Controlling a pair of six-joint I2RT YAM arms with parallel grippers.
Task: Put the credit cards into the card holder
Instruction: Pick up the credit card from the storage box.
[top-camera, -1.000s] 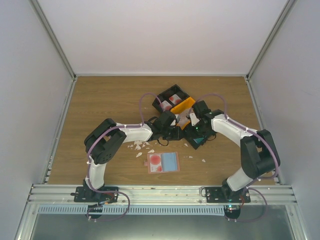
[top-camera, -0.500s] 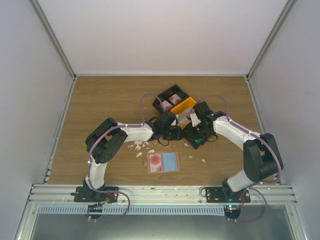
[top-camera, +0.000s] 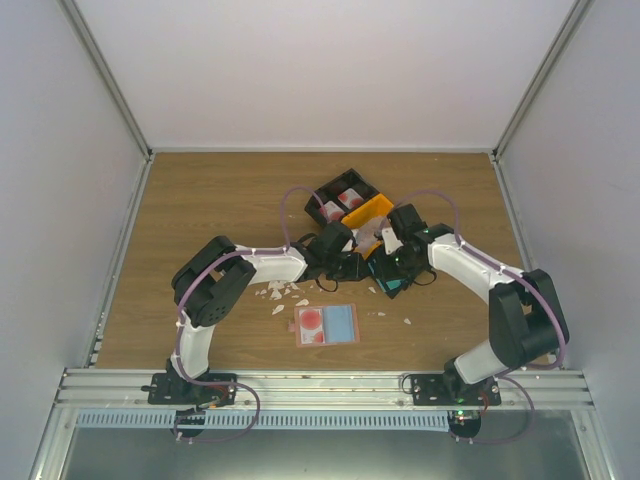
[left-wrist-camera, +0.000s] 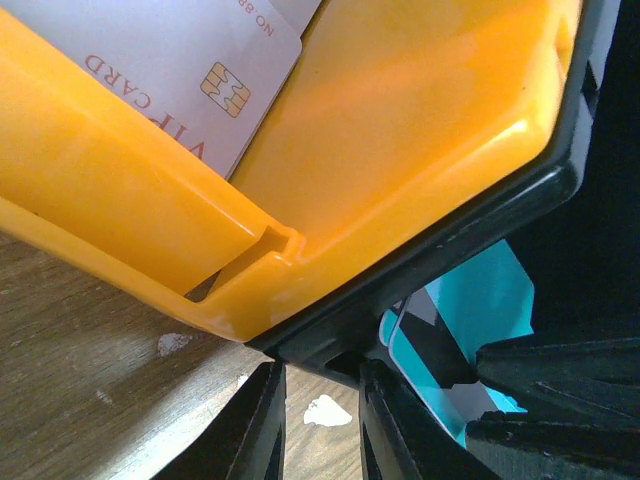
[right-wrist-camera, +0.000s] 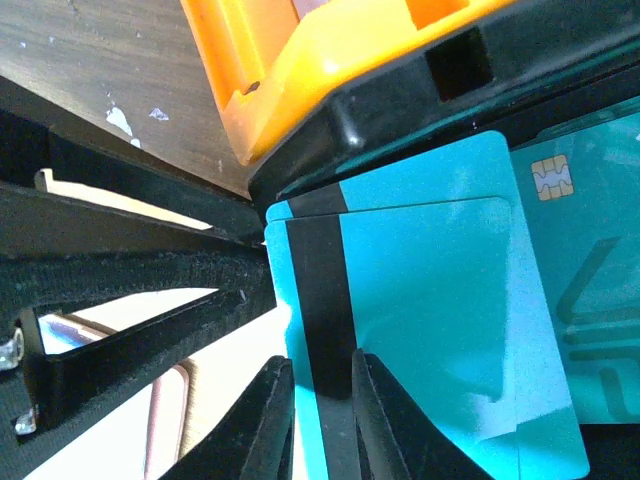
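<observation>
The pink card holder (top-camera: 325, 324) lies open on the wood, near of both grippers. Teal credit cards (right-wrist-camera: 420, 330) lie stacked in a black bin (top-camera: 392, 276); they also show in the left wrist view (left-wrist-camera: 460, 330). A white VIP card (left-wrist-camera: 170, 70) lies in the orange bin (top-camera: 365, 212). My right gripper (top-camera: 388, 262) (right-wrist-camera: 320, 375) hangs just over the top teal card, jaws a narrow gap apart with the card's black stripe showing between them. My left gripper (top-camera: 352, 265) (left-wrist-camera: 325, 375) has its tips part open beside the black bin's corner rim (left-wrist-camera: 330, 345).
A second black bin (top-camera: 345, 196) with white and red cards stands behind the orange one. White crumbs (top-camera: 280, 293) lie scattered left of the card holder, and one crumb (left-wrist-camera: 325, 410) lies under my left fingers. Grey walls close in the table.
My right arm has shifted slightly, its elbow moving right and the wrist settling over the teal cards. My left arm has not moved.
</observation>
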